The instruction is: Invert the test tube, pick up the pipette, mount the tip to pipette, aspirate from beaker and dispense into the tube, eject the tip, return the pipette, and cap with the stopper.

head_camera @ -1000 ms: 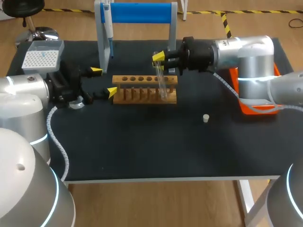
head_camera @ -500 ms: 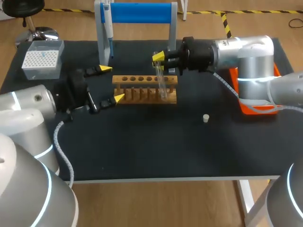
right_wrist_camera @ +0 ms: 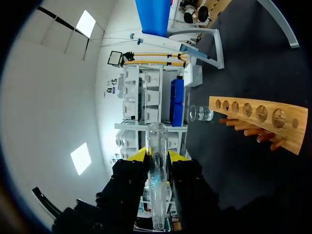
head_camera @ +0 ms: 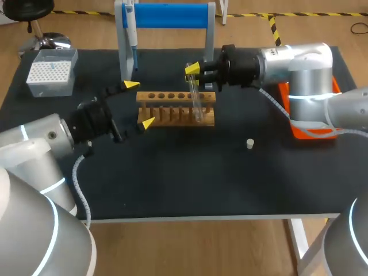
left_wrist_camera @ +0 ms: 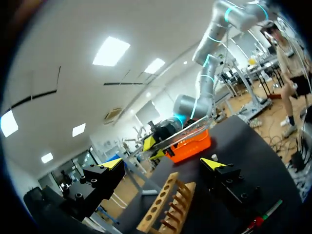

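Note:
My right gripper [head_camera: 196,76] is shut on a clear glass test tube [head_camera: 196,103], which slants down over the right end of the wooden rack [head_camera: 167,109]. In the right wrist view the tube [right_wrist_camera: 157,185] lies between the right gripper's [right_wrist_camera: 157,156] yellow tips, with the rack [right_wrist_camera: 258,117] ahead. My left gripper [head_camera: 140,103] stands open at the rack's left end, holding nothing. In the left wrist view the left gripper [left_wrist_camera: 162,164] frames the rack [left_wrist_camera: 163,207]. A pipette [head_camera: 131,29] hangs on the blue stand [head_camera: 167,16]. A small white stopper [head_camera: 250,143] lies on the mat.
A tip box [head_camera: 52,72] sits at the back left corner. An orange tray [head_camera: 302,127] lies under my right arm. A small glass beaker [right_wrist_camera: 201,113] shows beyond the rack in the right wrist view; my left arm hides it from above.
My left arm has swung forward and its open gripper has shifted right, closer to the rack's left end. The right arm and the tube have stayed put.

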`<state>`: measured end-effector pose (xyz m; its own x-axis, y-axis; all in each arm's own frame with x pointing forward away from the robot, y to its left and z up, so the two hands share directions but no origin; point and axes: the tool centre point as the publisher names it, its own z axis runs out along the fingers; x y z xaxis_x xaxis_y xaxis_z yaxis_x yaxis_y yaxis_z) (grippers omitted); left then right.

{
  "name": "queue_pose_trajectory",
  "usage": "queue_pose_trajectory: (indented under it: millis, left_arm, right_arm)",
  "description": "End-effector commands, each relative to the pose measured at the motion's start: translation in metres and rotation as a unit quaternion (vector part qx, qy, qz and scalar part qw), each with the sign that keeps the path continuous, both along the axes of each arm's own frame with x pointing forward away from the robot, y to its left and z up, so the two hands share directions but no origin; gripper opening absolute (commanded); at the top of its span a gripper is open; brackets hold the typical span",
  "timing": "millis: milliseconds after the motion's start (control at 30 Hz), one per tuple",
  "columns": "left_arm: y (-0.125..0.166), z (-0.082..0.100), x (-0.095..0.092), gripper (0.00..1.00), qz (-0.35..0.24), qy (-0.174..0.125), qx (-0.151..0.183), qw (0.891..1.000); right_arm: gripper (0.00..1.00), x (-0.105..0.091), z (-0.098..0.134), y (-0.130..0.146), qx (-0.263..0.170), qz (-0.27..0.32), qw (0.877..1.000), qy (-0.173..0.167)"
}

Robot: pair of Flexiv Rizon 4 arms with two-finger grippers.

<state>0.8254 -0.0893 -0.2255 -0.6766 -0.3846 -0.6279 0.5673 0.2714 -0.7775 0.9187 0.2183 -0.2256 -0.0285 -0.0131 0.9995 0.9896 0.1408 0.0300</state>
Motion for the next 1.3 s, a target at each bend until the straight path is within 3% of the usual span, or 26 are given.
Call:
queue_pose_trajectory:
  millis: [33, 267, 367, 500, 900, 1300]
  left_arm:
    - [-0.01, -0.003, -0.011, 1.0, -0.02, -0.141, 0.017, 0.99]
    - [-0.026, 0.014, -0.021, 1.0, -0.041, -0.238, 0.082, 0.967]
    - [-0.032, 0.016, -0.022, 1.0, -0.05, -0.265, 0.123, 0.955]
    - [-0.037, 0.012, -0.017, 1.0, -0.055, -0.275, 0.142, 0.949]
    - [-0.051, 0.015, 0.004, 1.0, -0.085, -0.332, 0.148, 0.928]
    - [-0.074, 0.017, -0.001, 1.0, -0.125, -0.377, 0.142, 0.907]
  right_arm:
    - [0.0, 0.0, 0.001, 0.0, -0.001, -0.001, 1.0, 0.0]
    - [0.0, 0.0, 0.001, 0.0, -0.001, -0.001, 1.0, 0.0]
    - [0.0, 0.0, 0.001, 0.0, -0.001, -0.001, 1.0, 0.0]
    - [0.0, 0.0, 0.001, 0.0, -0.001, -0.001, 1.0, 0.0]
    - [0.0, 0.0, 0.001, 0.0, -0.001, -0.001, 1.0, 0.0]
    - [0.0, 0.0, 0.001, 0.0, -0.001, -0.001, 1.0, 0.0]
